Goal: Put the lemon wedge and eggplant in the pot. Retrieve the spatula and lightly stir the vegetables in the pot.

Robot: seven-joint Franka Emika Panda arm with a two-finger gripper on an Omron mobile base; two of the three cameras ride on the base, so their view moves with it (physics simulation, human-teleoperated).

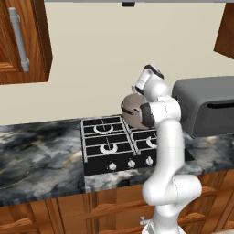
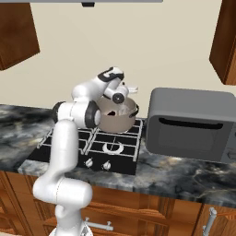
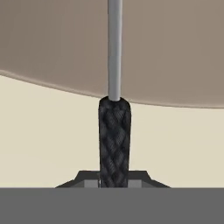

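A simulated kitchen, seen from behind a white robot arm. In the hand view, the gripper (image 3: 113,178) is pinched on the spatula (image 3: 114,127), its two dark finger tips closed against either side of the dark, woven-textured handle. From the top of that handle a thin light grey shaft runs straight away from the hand and across the taupe wall of the pot (image 3: 166,52), which curves behind it. The head of the spatula cannot be seen there.

In the right base view, the gripper (image 2: 125,93) sits at the end of the bent arm, directly above the pot (image 2: 120,120). A pale, slim piece reaches down from the hand into the pot's paler inside; it is too small to make out clearly. The pot stands on the far right burner of a black stove (image 2: 69,152) with white burner rings and a row of knobs along its near edge. Apart from a small dark piece showing just above the near rim, whatever lies inside the pot is hidden by its rim and the arm.

In the left base view, the hand (image 1: 147,81) is at the far side of the stove, over the pot (image 1: 132,111), which the arm partly covers.

To the right of the stove stands a grey boxy appliance (image 2: 193,124) with a dark door, near the pot but apart from it. Stove and appliance rest on a dark marbled counter (image 1: 41,155). Wooden cabinets (image 1: 23,41) hang above on a cream wall, with wooden drawers below the counter.
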